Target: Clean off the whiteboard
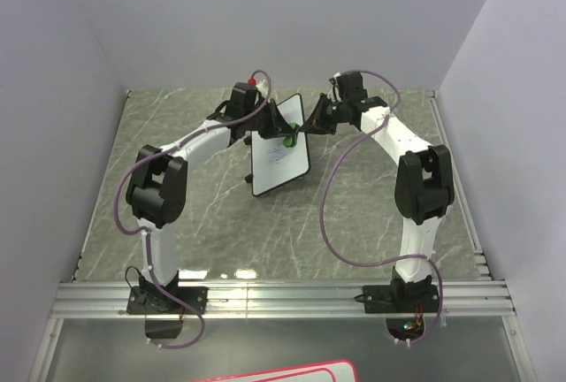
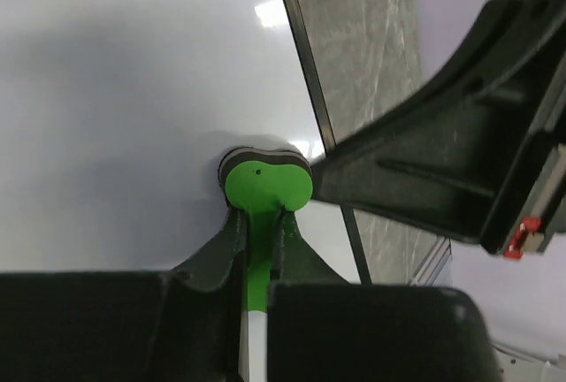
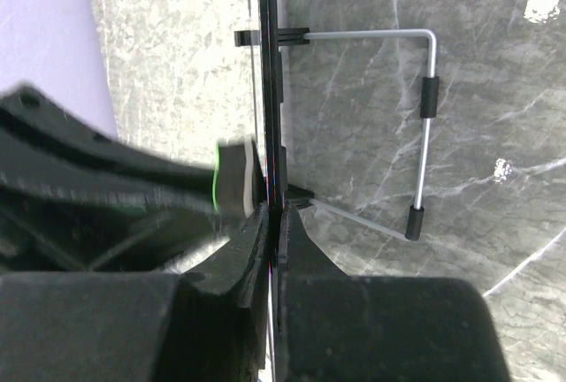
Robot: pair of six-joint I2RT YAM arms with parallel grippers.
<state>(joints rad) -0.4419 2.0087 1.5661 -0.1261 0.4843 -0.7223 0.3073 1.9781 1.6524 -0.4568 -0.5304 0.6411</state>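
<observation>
The whiteboard (image 1: pixel 281 165) stands tilted mid-worktop (image 1: pixel 203 214), its edge clenched by the right pincer (image 3: pixel 270 223). The left pincer (image 2: pixel 261 227) grips a green eraser (image 2: pixel 265 187) against the upper face. Faint blue marks (image 1: pixel 277 156) seemingly show lower down, so wiping looks unfinished.

A lab test cell: plain pale walls (image 1: pixel 265 19) box in a marble-patterned table (image 1: pixel 203 223) edged with aluminium rails (image 1: pixel 283 298).

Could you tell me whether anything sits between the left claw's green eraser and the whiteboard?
Nothing visible does: the green eraser, held in the left claw, rests against the whiteboard, and the right claw grips only its edge.
</observation>
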